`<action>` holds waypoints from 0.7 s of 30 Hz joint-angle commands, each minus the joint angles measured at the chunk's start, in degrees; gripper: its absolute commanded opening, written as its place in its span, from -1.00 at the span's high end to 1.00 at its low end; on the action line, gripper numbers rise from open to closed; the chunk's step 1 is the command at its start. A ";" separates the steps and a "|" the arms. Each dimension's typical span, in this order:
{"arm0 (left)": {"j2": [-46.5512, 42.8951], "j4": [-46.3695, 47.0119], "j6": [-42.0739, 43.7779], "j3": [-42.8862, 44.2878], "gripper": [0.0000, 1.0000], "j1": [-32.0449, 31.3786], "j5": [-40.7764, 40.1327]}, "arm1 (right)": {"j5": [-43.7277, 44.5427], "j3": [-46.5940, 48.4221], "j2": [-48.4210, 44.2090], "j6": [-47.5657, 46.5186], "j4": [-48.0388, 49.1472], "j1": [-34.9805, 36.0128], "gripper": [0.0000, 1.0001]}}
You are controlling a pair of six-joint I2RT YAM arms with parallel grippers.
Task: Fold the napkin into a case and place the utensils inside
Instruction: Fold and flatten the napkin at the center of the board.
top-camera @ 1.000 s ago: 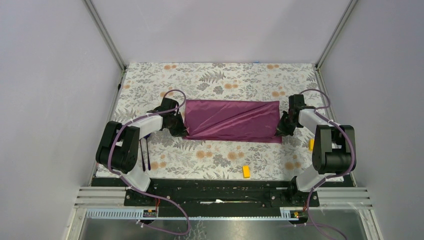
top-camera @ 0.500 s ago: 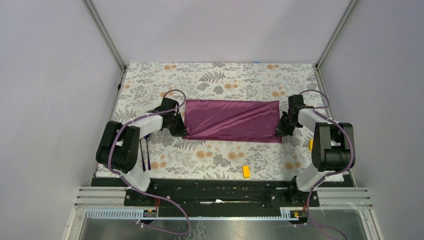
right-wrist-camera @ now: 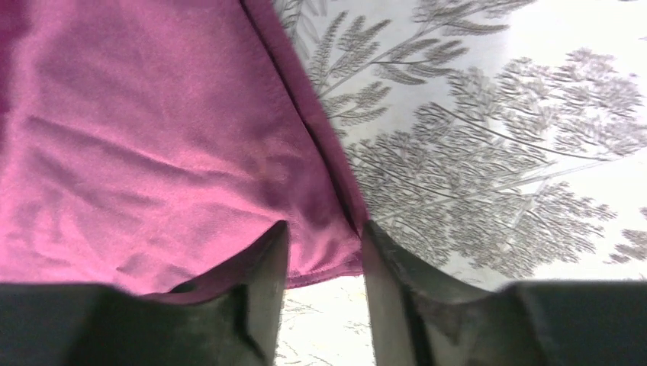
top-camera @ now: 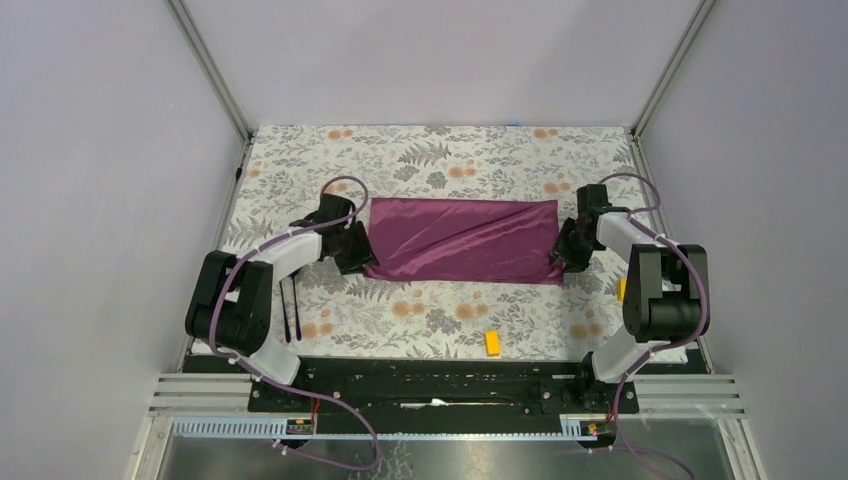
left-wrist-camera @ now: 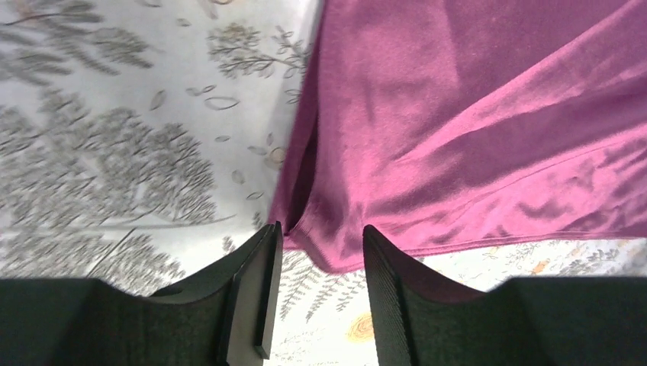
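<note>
The plum-purple napkin point(top-camera: 462, 240) lies folded as a wide rectangular band on the floral table cover. My left gripper point(top-camera: 358, 255) is at its near left corner, and in the left wrist view that gripper point(left-wrist-camera: 320, 230) stands open with the cloth corner point(left-wrist-camera: 328, 255) loose between the fingertips. My right gripper point(top-camera: 563, 254) is at the near right corner, and in the right wrist view that gripper point(right-wrist-camera: 325, 226) is open too, with the hem point(right-wrist-camera: 320, 267) lying slack in the gap. Two dark purple utensils point(top-camera: 289, 310) lie beside the left arm.
A yellow block point(top-camera: 492, 343) sits near the front edge, and another yellow block point(top-camera: 622, 289) shows beside the right arm. Metal frame posts point(top-camera: 212, 70) and pale walls bound the floral table cover point(top-camera: 450, 160).
Both grippers have gone from shut to open, letting go of the napkin's near corners. The near edge of the cloth has settled flat. The left arm has shifted slightly.
</note>
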 commanded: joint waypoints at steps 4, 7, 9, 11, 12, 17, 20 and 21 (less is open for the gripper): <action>-10.18 -7.16 2.36 2.91 -0.15 0.13 -8.14 | 10.10 2.25 -9.32 -2.58 -6.54 0.24 -0.23; -9.93 -6.26 2.23 4.28 -0.22 0.13 -2.93 | 3.55 2.53 -9.65 -3.11 -4.94 0.31 -0.39; -7.81 -3.67 1.75 4.70 -0.22 0.13 2.44 | -2.18 2.58 -8.89 -2.78 -3.67 0.39 -0.42; -5.46 -1.19 0.79 5.29 -0.22 0.01 6.01 | -6.59 1.61 -8.51 -2.51 -1.32 0.49 -0.48; -4.78 -0.14 0.60 5.46 -0.23 -0.34 6.25 | -7.98 1.24 -8.23 -2.56 -0.48 0.42 -0.51; -1.02 3.60 0.33 6.28 -0.29 -0.97 9.49 | -11.49 -0.23 -4.69 -2.00 2.61 0.48 -0.53; 1.43 4.11 0.59 5.68 -0.32 -1.01 7.59 | -11.85 -1.53 -4.02 -1.53 4.24 0.49 -0.53; 2.32 3.20 0.61 5.66 -0.35 -0.95 6.03 | -11.58 -1.85 -3.87 -1.50 4.49 0.45 -0.54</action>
